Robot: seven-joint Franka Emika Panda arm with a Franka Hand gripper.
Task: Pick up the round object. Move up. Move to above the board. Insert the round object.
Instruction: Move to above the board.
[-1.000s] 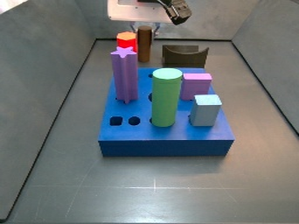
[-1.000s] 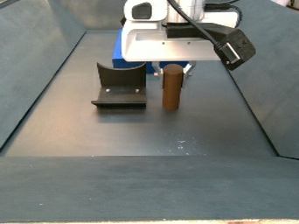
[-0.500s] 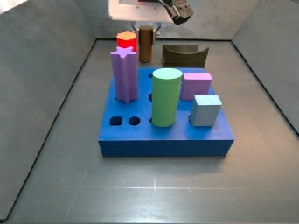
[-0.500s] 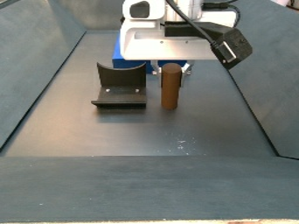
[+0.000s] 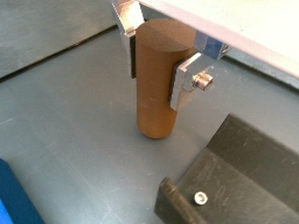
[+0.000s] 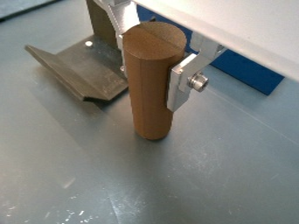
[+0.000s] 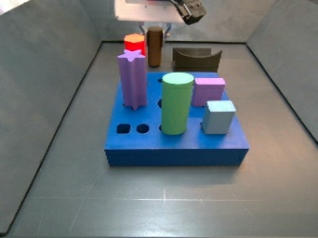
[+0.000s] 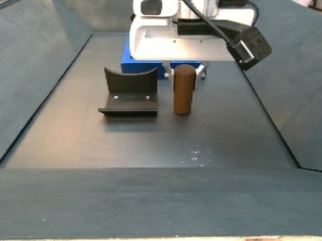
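Note:
The round object, a plain brown cylinder peg (image 5: 158,87), stands upright between my gripper's (image 5: 160,66) fingers (image 5: 187,80). The jaws are shut on its upper part, pads flat against both sides. It shows the same way in the other wrist picture (image 6: 149,105), with the gripper (image 6: 152,61) around its top. In a side view the peg (image 8: 184,91) hangs under the gripper (image 8: 184,68), its base just off the floor. The blue board (image 7: 187,151) lies apart from it, with the peg (image 7: 154,44) beyond its far edge.
A dark arch block (image 8: 130,94) lies beside the peg, also in a wrist view (image 5: 233,175). On the board stand a green cylinder (image 7: 178,102), a purple star peg (image 7: 132,79), a pink block (image 7: 209,90) and a light blue cube (image 7: 220,116). A red hexagonal peg (image 7: 134,43) stands behind.
The gripper has risen a little with the brown peg in it. The peg's base has come up slightly from the floor. Nothing else has moved.

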